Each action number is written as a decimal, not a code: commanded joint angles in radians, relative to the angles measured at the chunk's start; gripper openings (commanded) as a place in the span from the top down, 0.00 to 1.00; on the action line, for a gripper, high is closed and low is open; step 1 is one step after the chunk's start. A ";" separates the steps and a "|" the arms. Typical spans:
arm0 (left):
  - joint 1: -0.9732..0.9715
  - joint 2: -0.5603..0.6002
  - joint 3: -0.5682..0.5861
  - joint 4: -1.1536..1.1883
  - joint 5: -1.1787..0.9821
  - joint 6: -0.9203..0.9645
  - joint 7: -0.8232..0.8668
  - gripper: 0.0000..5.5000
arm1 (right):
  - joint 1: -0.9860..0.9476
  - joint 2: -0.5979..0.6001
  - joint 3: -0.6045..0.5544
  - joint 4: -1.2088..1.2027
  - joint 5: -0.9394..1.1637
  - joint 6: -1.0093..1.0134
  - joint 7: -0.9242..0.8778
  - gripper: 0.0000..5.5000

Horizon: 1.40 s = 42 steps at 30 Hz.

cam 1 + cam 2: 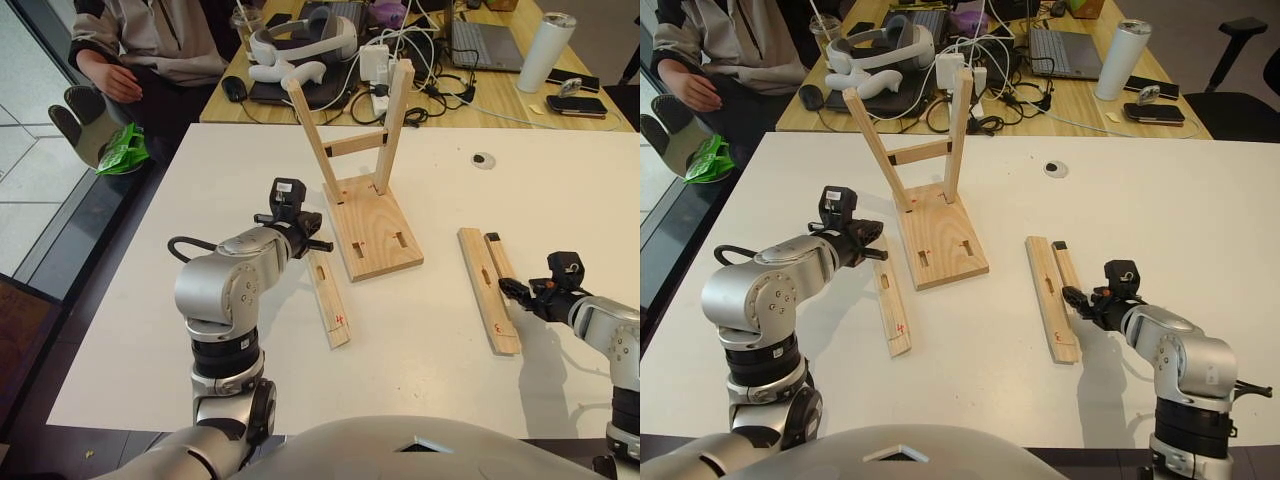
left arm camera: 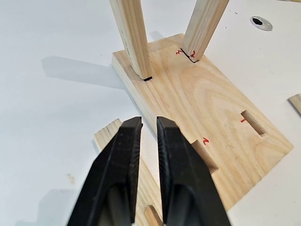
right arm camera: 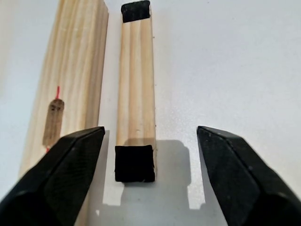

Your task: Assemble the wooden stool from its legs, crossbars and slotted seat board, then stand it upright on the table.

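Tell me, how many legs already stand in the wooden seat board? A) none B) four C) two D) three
C: two legs, joined by a crossbar, stand at one end of the seat board.
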 commanded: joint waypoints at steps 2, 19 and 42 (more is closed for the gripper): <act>-0.019 0.000 0.001 0.001 0.006 -0.003 0.004 0.89 | -0.021 -0.021 0.059 0.041 -0.020 0.000 0.007 0.33; -0.029 -0.014 0.004 0.002 0.004 -0.007 0.006 0.89 | -0.017 -0.026 0.109 0.063 -0.023 -0.011 0.018 0.33; -0.028 -0.023 0.010 -0.002 0.005 -0.002 0.010 0.89 | -0.032 -0.085 0.161 0.071 -0.088 -0.147 0.030 0.77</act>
